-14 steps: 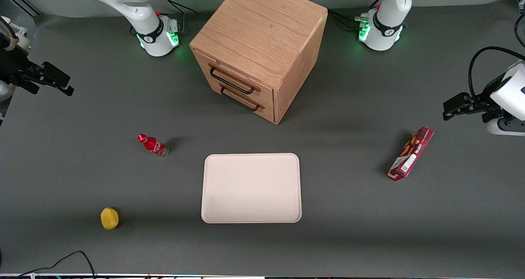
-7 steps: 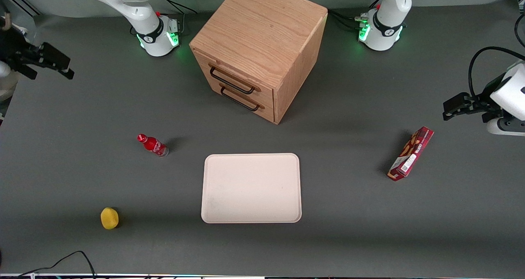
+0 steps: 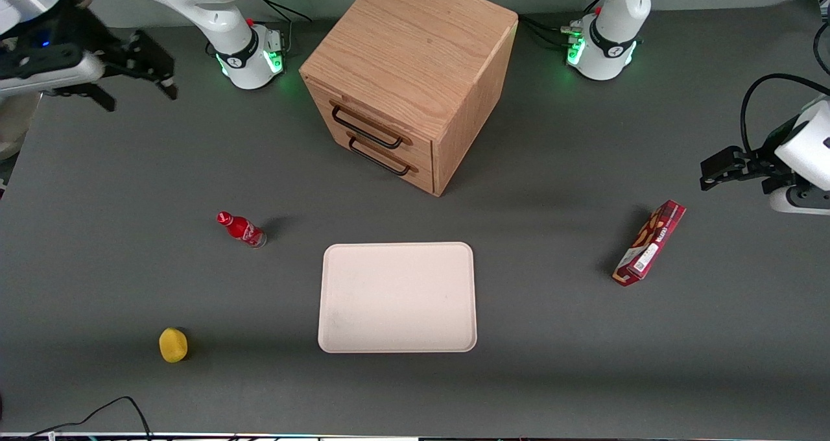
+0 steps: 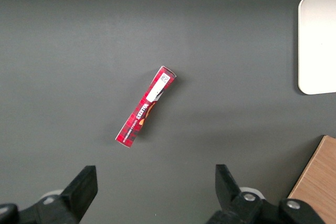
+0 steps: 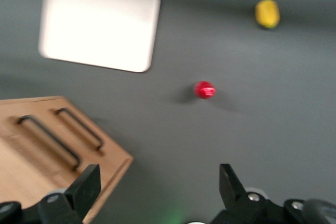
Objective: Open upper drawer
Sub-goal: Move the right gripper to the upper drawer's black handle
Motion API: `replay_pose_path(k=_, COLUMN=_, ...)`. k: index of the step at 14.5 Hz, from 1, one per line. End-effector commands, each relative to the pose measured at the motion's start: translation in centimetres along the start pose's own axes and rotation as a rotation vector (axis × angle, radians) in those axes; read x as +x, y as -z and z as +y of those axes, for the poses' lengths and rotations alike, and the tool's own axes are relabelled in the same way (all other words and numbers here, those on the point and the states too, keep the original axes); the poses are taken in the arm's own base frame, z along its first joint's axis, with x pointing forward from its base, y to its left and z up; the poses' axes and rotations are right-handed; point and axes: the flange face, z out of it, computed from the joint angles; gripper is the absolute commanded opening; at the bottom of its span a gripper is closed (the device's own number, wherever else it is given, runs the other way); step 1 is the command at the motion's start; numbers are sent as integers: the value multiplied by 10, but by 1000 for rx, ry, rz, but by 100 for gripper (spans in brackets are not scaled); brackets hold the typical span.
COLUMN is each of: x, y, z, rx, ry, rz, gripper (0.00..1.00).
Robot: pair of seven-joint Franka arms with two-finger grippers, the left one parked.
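Observation:
The oak cabinet (image 3: 415, 58) stands at the part of the table farthest from the front camera. Its upper drawer (image 3: 382, 128) is shut flush, with a long black bar handle (image 3: 365, 127) above the lower drawer's matching handle (image 3: 379, 156). The right wrist view shows the upper handle (image 5: 50, 141) beside the lower one (image 5: 79, 128). My gripper (image 3: 139, 87) hangs open and empty in the air toward the working arm's end of the table, well apart from the cabinet. In the right wrist view the gripper (image 5: 158, 192) has nothing between its fingers.
A pale tray (image 3: 397, 296) lies nearer the front camera than the cabinet. A red bottle (image 3: 241, 229) and a yellow object (image 3: 173, 344) lie toward the working arm's end. A red box (image 3: 650, 242) lies toward the parked arm's end.
My gripper has risen and swung in from the table's edge toward the cabinet, farther from the front camera. Its fingers stay open. The drawers have not moved.

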Motion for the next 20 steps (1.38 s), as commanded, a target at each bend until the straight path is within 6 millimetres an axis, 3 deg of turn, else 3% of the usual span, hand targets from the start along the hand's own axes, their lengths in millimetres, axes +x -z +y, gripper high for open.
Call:
replay_pose_path(k=1, x=13, y=4, z=-10, rx=144, ry=37, rz=0, gripper=100)
replay_pose_path(k=5, x=43, y=-26, z=-65, rx=189, ry=259, rz=-14, gripper=100)
replay_pose_path(k=8, x=59, y=-57, z=-79, rx=237, ry=569, rz=-29, gripper=100)
replay_pose_path(k=11, x=68, y=-95, z=-98, rx=292, ry=759, rz=-82, gripper=100)
replay_pose_path(k=13, x=71, y=-124, z=-115, rx=372, ry=784, rz=-131, gripper=100)
replay_pose_path(k=20, x=66, y=-225, z=-126, rx=428, ry=689, rz=-197, gripper=100)
